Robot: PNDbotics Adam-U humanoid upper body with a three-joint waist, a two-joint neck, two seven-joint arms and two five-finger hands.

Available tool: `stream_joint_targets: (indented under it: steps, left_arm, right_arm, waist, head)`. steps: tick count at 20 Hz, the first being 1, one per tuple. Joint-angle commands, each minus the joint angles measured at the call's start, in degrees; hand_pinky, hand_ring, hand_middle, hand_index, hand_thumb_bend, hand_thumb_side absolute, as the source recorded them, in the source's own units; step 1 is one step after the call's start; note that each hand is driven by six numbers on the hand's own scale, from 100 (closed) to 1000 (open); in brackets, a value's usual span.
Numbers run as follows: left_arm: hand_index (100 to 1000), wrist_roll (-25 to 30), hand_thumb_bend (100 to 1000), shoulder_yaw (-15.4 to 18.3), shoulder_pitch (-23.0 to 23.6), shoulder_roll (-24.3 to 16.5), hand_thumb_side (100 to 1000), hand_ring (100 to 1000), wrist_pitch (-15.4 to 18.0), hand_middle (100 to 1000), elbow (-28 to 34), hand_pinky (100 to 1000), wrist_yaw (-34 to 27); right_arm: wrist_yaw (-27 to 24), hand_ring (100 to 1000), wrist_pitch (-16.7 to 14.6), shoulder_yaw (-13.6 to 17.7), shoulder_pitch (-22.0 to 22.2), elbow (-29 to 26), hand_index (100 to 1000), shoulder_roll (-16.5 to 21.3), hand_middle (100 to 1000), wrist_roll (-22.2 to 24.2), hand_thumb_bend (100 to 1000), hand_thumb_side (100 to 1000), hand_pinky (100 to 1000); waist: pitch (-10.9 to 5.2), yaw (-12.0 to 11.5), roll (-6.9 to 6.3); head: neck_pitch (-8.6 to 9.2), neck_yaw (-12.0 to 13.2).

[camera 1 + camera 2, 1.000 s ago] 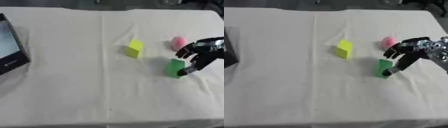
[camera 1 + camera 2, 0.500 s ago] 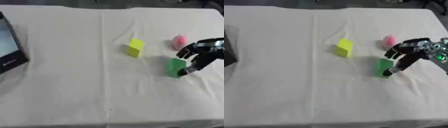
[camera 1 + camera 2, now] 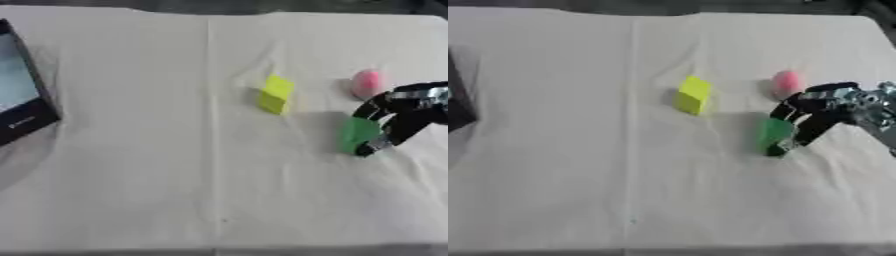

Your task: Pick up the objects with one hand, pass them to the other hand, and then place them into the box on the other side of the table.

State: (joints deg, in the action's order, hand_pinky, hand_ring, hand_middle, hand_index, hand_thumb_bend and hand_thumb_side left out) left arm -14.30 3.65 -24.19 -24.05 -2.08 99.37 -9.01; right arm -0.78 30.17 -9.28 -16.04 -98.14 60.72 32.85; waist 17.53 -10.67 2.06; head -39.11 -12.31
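So far, nothing was put in the box [image 3: 22,95]. The green block [image 3: 359,134] was clamped by the right hand [image 3: 398,112] fingers [image 3: 385,140]. The yellow block [image 3: 276,93] and pink thing [image 3: 367,82] were left on the bench [image 3: 131,175].

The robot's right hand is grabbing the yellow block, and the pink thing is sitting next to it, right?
Not quite. The right hand has its fingers around the green block, not the yellow one. The yellow block sits untouched, apart from the hand, nearer the middle of the table. The right eye view shows this. The pink thing does sit just beyond the hand.
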Motion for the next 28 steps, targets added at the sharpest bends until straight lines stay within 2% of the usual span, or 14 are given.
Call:
stream_joint_targets:
  steps: [1,17,28]
  left_arm:
    - [804,0.0,849,0.3,-0.9,-0.8,422,767,0.1,862,1.3,710,-0.3]
    - [804,0.0,846,0.4,-0.9,-0.6,422,766,0.1,862,1.4,712,-0.3]
    - [804,0.0,845,0.3,-0.9,-0.6,422,766,0.1,862,1.4,713,-0.3]
  right_arm:
    - [0.2,909,0.1,0.5,0.1,0.4,836,1.0,806,-0.1,630,198,850]
    - [0.4,897,-0.2,1.0,1.1,1.0,827,0.8,792,-0.3,597,153,851]
    - [2.6,863,-1.4,1.0,1.7,1.2,777,0.5,746,0.7,562,118,849]
  waist:
    - [0.12,-0.1,-0.37]
    - [0.32,0.1,-0.5]
    - [0.24,0.3,-0.72]
  head:
    - [0.72,-0.2]
    - [0.46,0.0]
    - [0.22,0.1]
